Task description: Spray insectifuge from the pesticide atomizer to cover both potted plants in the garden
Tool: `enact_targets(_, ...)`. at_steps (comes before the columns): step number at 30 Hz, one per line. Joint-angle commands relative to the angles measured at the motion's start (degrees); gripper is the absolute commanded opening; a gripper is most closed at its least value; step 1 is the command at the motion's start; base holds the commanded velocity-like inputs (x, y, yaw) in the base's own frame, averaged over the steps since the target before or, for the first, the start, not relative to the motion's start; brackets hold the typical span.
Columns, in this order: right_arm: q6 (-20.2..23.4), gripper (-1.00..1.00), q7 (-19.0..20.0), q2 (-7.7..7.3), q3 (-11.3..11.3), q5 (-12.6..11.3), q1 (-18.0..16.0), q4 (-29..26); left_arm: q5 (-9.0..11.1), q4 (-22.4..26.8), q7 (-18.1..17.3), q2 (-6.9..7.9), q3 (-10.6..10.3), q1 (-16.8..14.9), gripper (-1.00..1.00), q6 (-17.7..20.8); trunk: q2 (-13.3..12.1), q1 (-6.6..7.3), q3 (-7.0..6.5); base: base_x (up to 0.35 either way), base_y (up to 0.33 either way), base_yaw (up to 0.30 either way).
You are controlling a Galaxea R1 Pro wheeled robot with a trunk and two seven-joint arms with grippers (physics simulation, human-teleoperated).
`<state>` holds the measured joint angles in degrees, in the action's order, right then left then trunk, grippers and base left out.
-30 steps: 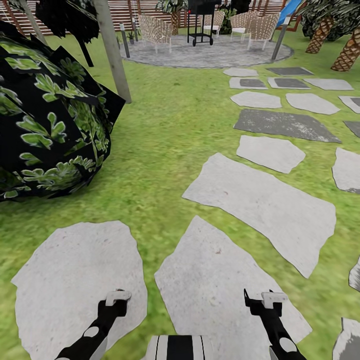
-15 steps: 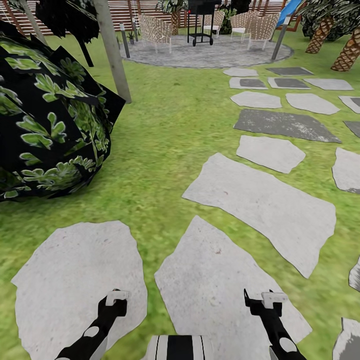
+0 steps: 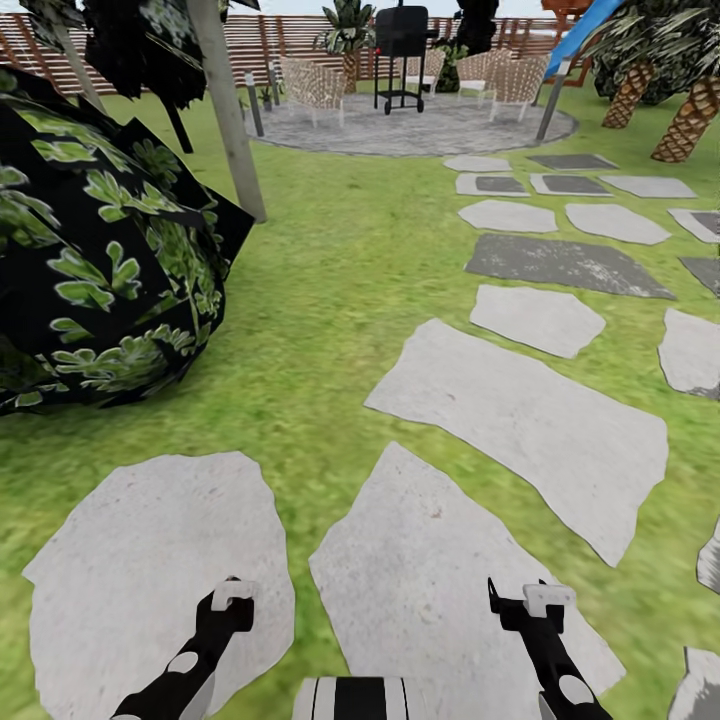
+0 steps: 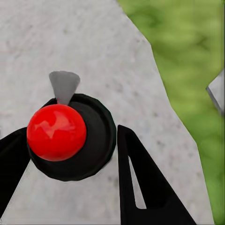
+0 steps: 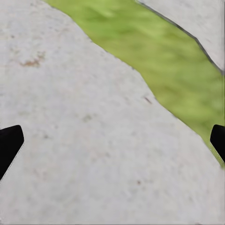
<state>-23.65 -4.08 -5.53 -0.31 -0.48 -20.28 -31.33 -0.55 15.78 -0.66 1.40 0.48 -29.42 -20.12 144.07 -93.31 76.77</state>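
The robot stands on the stepping slabs point(image 3: 520, 420) of the garden's lawn point(image 3: 320, 280), facing the round stone patio point(image 3: 420, 125) with its wicker chairs point(image 3: 312, 82) and black grill point(image 3: 400, 40) before the slat fence point(image 3: 290, 35). The pesticide atomizer is seen from above in the left wrist view, with a round black top, a red ball and a grey nozzle. It is right at the left gripper, between its fingers, and the left arm is the nearer. The left gripper point(image 3: 232, 592) hangs low over a slab. Its wrist view has the atomizer's black disc point(image 4: 101, 140) bearing a red ball point(image 4: 56, 132) between the fingers, and whether they clasp it cannot be told. The right gripper point(image 3: 530, 597) is released, its fingers spread wide over bare stone, grasping nothing. A dark leafy bush point(image 3: 90, 260) crowds the left.
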Motion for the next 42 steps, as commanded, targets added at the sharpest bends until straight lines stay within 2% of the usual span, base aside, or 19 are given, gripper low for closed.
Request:
enact_targets(1,-0.17,1.0,-0.14,0.0,0.05,-0.04,-0.02,0.04,-0.06,-0.05,-0.04,0.0,0.05,-0.02,-1.0,-0.19,0.0,0.03,-0.19,0.0,0.0,0.0)
enact_targets(13,-0.17,1.0,-0.07,0.0,0.12,0.06,-0.02,0.2,-0.06,0.48,0.27,0.0,0.05,-0.02,-1.0,-0.13,-0.16,0.34,-2.85,0.0,0.0,0.0)
enact_targets(17,-0.38,1.0,-0.05,-0.12,0.14,1.5,1.17,0.65,-0.06,0.33,0.69,-0.29,0.05,0.67,-1.0,-0.17,-0.22,0.45,-3.74,0.0,0.0,0.0)
enact_targets(26,-1.01,1.0,-0.35,0.05,-0.04,1.84,2.73,3.5,-0.03,0.39,0.83,-0.52,0.14,5.19,-1.0,-0.12,-0.34,0.68,-5.73,0.0,0.0,0.0)
enact_targets(27,-1.08,1.0,-0.39,0.01,-0.1,1.78,2.72,4.83,0.06,0.28,0.83,-0.37,0.18,5.84,-1.0,-0.1,-0.35,0.7,-5.99,0.0,0.0,-0.106)
enact_targets(28,-1.13,1.0,-0.35,0.0,-0.1,1.8,2.73,6.09,1.19,0.34,0.79,-0.15,0.22,7.22,-1.0,-0.1,-0.36,0.73,-6.27,0.0,0.0,-0.212)
enact_targets(42,-1.13,1.0,-0.36,0.17,-0.04,1.8,2.73,8.25,1.52,0.21,0.75,-0.08,0.2,7.45,-1.0,-0.11,-0.55,1.09,-10.31,0.0,0.0,-0.221)
